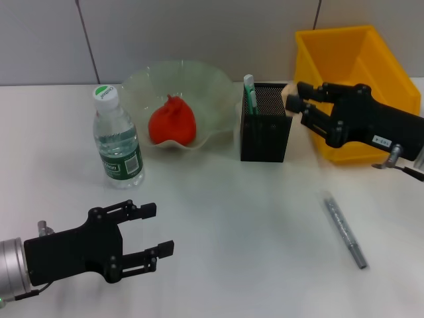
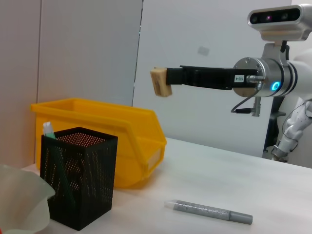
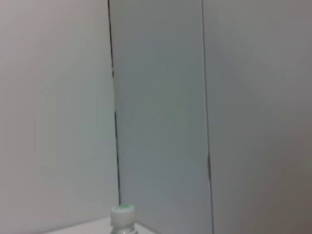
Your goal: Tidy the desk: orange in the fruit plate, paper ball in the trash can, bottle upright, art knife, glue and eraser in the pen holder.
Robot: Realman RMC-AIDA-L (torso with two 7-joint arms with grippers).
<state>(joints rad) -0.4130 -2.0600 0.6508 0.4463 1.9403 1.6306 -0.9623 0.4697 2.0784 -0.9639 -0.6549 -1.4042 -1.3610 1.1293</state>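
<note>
I've got the eraser [image 2: 161, 82] up in the air, pinched at the tip of the right gripper [image 1: 296, 103], whose jaws are closed on it; from the head camera it sits just beside the top right edge of the pen holder [image 1: 265, 124], between that and the yellow bin [image 1: 351, 73], and from the left wrist camera it hangs well above the table, higher than both the black mesh holder [image 2: 78, 183] and the bin [image 2: 122, 131]. Inside the holder I can see a green and white stick [image 1: 250, 93] leaning at the left corner; I can't tell whether it's the glue or something else. The grey knife [image 1: 344, 229] lies flat on the white table [image 1: 252, 265], well apart from the holder, out in front of the right arm; the left wrist camera shows it too [image 2: 208, 211], lying alone on the surface. To the left of the holder, the orange [image 1: 172, 122] rests in the wavy clear plate [image 1: 212, 93]. Further left, just beside the plate, the water bottle [image 1: 117, 138] stands upright with its white cap on; its cap [image 3: 122, 213] peeks into the right wrist camera. My left gripper [image 1: 158, 230] hovers low over the near left side of the table, jaws spread apart, holding nothing.
</note>
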